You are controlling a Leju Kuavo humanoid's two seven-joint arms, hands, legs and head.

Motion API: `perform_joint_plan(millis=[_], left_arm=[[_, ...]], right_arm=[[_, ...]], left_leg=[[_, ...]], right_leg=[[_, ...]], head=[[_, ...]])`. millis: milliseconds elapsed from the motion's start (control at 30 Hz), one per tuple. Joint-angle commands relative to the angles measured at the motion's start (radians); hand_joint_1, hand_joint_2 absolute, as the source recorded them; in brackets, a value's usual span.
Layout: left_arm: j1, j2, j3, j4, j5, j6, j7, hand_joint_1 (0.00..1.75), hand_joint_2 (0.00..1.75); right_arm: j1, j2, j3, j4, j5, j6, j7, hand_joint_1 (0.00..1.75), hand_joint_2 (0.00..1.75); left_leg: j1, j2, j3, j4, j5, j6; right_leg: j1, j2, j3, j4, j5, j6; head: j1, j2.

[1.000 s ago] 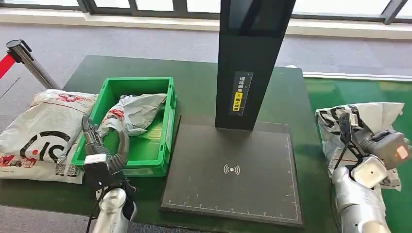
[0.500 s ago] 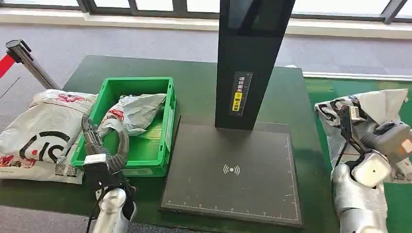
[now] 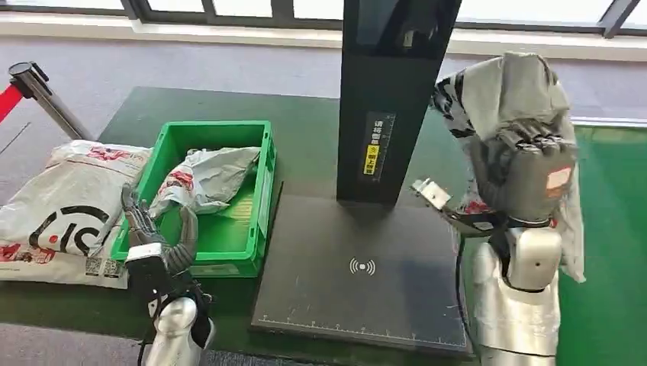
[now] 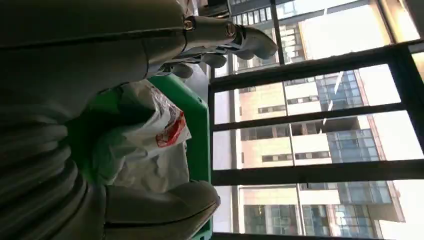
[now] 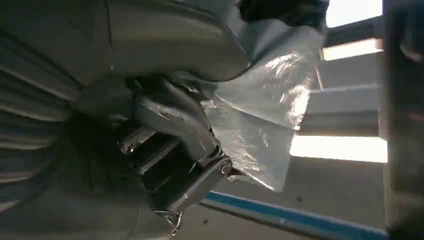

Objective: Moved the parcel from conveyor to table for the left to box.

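My right hand (image 3: 526,171) grips a grey plastic parcel (image 3: 503,91) with black lettering and holds it high above the right side of the black scanner platform (image 3: 365,267). The bag hangs down behind the hand and wrist. In the right wrist view the grey film of the parcel (image 5: 260,115) bunches against the fingers (image 5: 170,115). My left hand (image 3: 145,221) stands with fingers spread at the near left corner of the green crate (image 3: 255,137) and holds nothing. A crumpled grey parcel (image 3: 206,177) lies inside that crate, also seen as the bag (image 4: 150,145) in the left wrist view.
A large white parcel (image 3: 65,202) lies on the table left of the crate. The tall black scanner column (image 3: 393,84) rises behind the platform. The green conveyor (image 3: 610,221) runs along the right. A stanchion post (image 3: 38,91) stands at the far left.
My right arm has lifted the grey parcel off the conveyor and swung it up and left, over the platform's right edge. The left hand has barely shifted.
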Motion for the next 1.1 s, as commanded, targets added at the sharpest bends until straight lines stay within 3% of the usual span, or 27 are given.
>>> perform_joint_plan(millis=[33,133,233,700,1033,1067,1100], left_arm=[[0.034,0.006,0.000,0.015,0.000,-0.017,0.005,0.00,1.75],[0.034,0.006,0.000,0.015,0.000,-0.017,0.005,0.00,1.75],[0.034,0.006,0.000,0.015,0.000,-0.017,0.005,0.00,1.75],[0.036,0.008,0.006,0.024,0.000,-0.020,0.005,0.00,1.75],[0.038,0.013,-0.011,0.030,0.005,-0.017,0.005,0.00,1.75],[0.037,0.012,-0.007,0.032,0.003,-0.023,0.005,0.00,1.75],[0.032,0.010,-0.005,0.039,-0.001,-0.030,0.005,0.00,1.75]], right_arm=[[0.053,0.234,-0.054,-0.214,-0.067,0.005,-0.215,1.75,1.75],[0.053,0.234,-0.054,-0.214,-0.067,0.005,-0.215,1.75,1.75],[0.053,0.234,-0.054,-0.214,-0.067,0.005,-0.215,1.75,1.75],[0.056,0.240,-0.103,-0.128,-0.126,0.005,-0.287,1.75,1.75],[0.058,0.236,-0.083,-0.080,-0.087,0.005,-0.238,1.75,1.75],[0.060,0.236,-0.087,-0.082,-0.079,0.005,-0.235,0.24,1.75],[0.063,0.237,-0.092,-0.097,-0.079,0.005,-0.235,0.02,1.75]], left_leg=[[-0.001,0.003,0.002,-0.001,-0.001,0.000],[-0.001,0.009,0.007,-0.003,-0.004,0.000],[-0.001,0.002,0.003,-0.001,-0.002,-0.001],[0.000,0.005,0.007,-0.003,-0.003,-0.001],[0.000,0.005,0.005,-0.002,-0.002,-0.001],[0.000,0.006,0.007,-0.003,-0.002,-0.001],[0.000,0.005,0.005,-0.002,-0.002,-0.001]], right_leg=[[-0.001,0.002,0.001,0.000,-0.002,0.000],[0.000,0.007,0.004,-0.002,-0.002,-0.002],[0.000,0.002,0.003,-0.002,-0.001,0.000],[0.000,0.004,0.006,-0.004,-0.001,-0.001],[0.000,0.005,0.003,-0.003,-0.001,-0.001],[0.000,0.005,0.005,-0.004,-0.001,-0.001],[0.000,0.005,0.004,-0.003,-0.001,-0.001]], head=[[0.001,0.000],[0.000,0.000],[0.000,0.000],[0.000,0.000],[0.000,0.000],[0.000,0.000],[0.000,0.000]])
